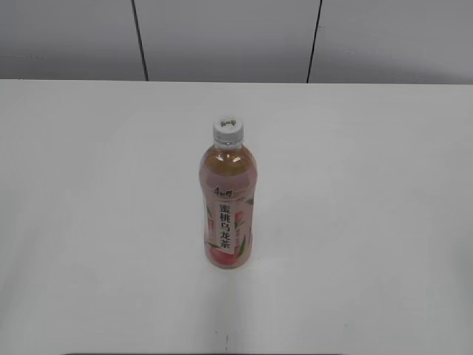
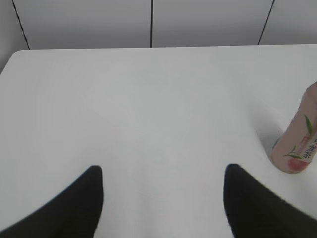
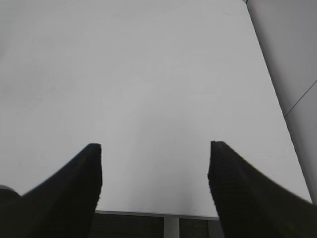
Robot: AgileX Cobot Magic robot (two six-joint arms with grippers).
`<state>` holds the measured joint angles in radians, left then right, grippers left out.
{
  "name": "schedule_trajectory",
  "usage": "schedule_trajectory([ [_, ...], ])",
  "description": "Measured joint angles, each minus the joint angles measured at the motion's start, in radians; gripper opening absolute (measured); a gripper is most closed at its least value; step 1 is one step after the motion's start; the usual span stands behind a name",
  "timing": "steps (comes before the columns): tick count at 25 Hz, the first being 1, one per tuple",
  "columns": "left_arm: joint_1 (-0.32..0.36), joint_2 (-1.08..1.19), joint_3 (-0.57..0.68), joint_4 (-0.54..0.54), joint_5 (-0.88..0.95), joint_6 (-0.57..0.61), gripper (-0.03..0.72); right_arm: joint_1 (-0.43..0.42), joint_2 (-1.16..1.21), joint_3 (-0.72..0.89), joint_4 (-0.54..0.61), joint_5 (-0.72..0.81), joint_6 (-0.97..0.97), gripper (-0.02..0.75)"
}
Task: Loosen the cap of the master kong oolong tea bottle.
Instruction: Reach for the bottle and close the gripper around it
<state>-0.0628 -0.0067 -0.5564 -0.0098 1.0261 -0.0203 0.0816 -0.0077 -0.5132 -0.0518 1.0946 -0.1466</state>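
White table (image 1: pixel 89 222); both pincers wide, empty.

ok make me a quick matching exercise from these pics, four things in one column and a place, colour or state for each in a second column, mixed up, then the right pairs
Column one
1. cap
2. master kong oolong tea bottle
3. left gripper
4. table

Column two
A. open, with nothing between its fingers, above bare table
B. plain white surface that bears the bottle
C. white, seated on the bottle's neck
D. upright near the middle of the table, pink-and-white label

Pairs: 1-C, 2-D, 3-A, 4-B
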Motion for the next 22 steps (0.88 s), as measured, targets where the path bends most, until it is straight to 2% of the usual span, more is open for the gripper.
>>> schedule_trajectory([
  [22, 0.000, 0.000, 0.000, 0.000, 0.000, 0.000, 0.468, 0.000, 0.000, 0.000, 0.000, -0.001, 0.000, 0.511],
])
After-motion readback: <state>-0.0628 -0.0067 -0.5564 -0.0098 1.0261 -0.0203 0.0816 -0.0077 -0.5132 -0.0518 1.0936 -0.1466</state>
